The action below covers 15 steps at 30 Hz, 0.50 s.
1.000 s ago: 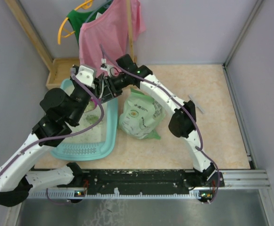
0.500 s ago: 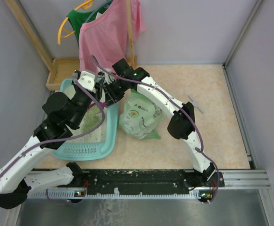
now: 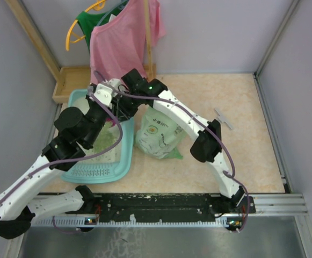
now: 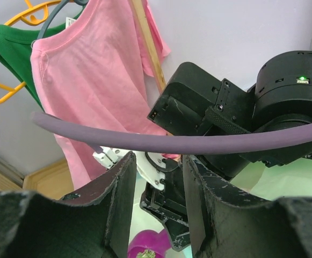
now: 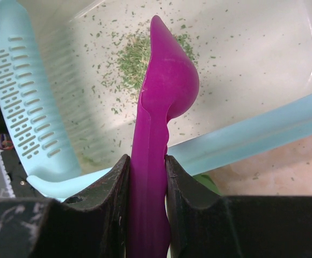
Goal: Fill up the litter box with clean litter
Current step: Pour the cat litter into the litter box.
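My right gripper (image 5: pixel 146 167) is clamped on the handle of the magenta scoop (image 5: pixel 164 91), whose bowl hangs over the litter box (image 5: pixel 263 129). A small heap of clean litter (image 5: pixel 137 56) sits on the whitish base at the upper middle of the right wrist view, with loose granules scattered around it. Since a second ago my right wrist has turned in the top view. My left arm has dipped slightly. My left gripper (image 4: pixel 157 177) stands apart, gripping nothing. The box lies left of centre, beside the pale green bag (image 3: pixel 158 131).
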### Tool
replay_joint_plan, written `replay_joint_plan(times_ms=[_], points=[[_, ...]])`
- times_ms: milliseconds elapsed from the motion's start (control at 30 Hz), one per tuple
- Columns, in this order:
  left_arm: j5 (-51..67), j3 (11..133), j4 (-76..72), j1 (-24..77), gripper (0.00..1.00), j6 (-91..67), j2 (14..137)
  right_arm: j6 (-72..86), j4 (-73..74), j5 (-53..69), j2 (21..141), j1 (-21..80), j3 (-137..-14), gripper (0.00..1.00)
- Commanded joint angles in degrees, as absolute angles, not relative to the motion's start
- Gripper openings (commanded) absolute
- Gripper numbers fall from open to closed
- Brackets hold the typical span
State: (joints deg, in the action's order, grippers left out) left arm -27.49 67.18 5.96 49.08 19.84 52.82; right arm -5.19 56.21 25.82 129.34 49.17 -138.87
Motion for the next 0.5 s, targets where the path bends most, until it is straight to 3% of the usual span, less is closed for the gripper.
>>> replay_joint_plan(times_ms=[0,467], points=[[-27.1,66.5,3.9,48.8,0.46,18.7,51.6,-8.6,53.5,22.8,125.1,50.7,-143.3,0.00],[-27.0,65.4,4.3,48.8,0.46,18.0,51.1,-14.7,49.4,13.0,122.1,53.1,-141.0,0.00]])
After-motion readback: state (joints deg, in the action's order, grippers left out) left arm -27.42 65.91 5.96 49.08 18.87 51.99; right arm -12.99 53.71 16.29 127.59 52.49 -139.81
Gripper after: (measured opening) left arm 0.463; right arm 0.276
